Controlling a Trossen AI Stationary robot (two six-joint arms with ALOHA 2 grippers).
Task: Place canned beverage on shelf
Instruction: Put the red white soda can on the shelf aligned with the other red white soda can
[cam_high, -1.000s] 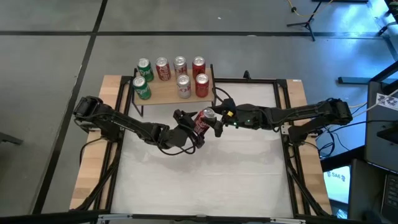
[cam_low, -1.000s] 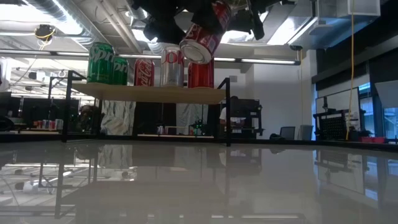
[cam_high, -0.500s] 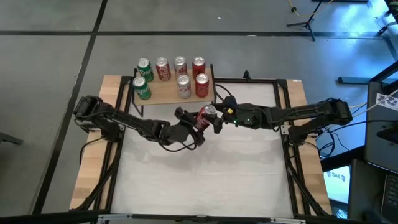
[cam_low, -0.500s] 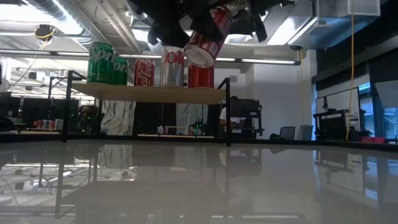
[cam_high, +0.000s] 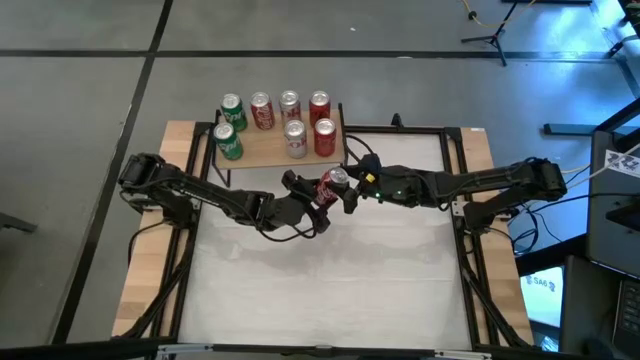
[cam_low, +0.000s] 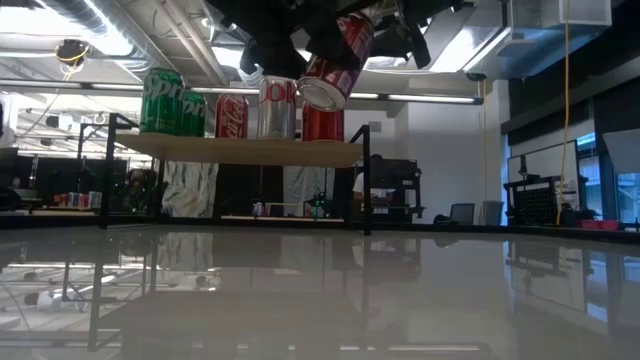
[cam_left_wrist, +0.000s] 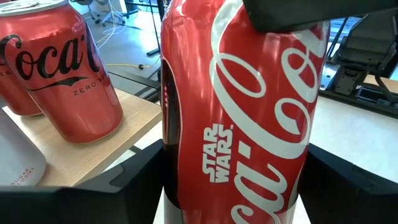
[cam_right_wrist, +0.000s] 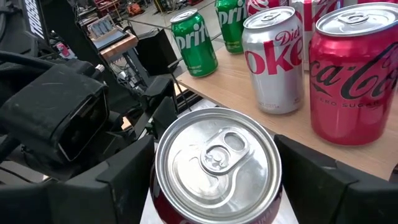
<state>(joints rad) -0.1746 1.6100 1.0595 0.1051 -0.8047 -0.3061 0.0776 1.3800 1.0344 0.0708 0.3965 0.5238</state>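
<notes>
- On the shelf (cam_high: 262, 148) stand seven cans: two green cans (cam_high: 228, 141), three red cans (cam_high: 324, 136), two silver cans (cam_high: 295, 138).
- One red Coca-Cola can (cam_high: 328, 189) hangs tilted above the table, just before the shelf.
- Left gripper (cam_high: 308, 200) and right gripper (cam_high: 343, 187) both clasp it.

Red aluminium cola can (cam_left_wrist: 249, 124): glossy printed metal wall; bare brushed-silver lid with pull tab (cam_right_wrist: 217, 163).
Small rectangular light-wood shelf (cam_high: 262, 151): matt board on thin black metal legs.
Large white tabletop (cam_low: 320, 290): smooth, mirror-glossy, with pale wooden side strips.
Seven shelved cans (cam_high: 294, 138), at the held can's 11 o'clock: shiny metal.
Left tool (cam_high: 312, 195), right tool (cam_high: 343, 190): matt black plastic.
</notes>
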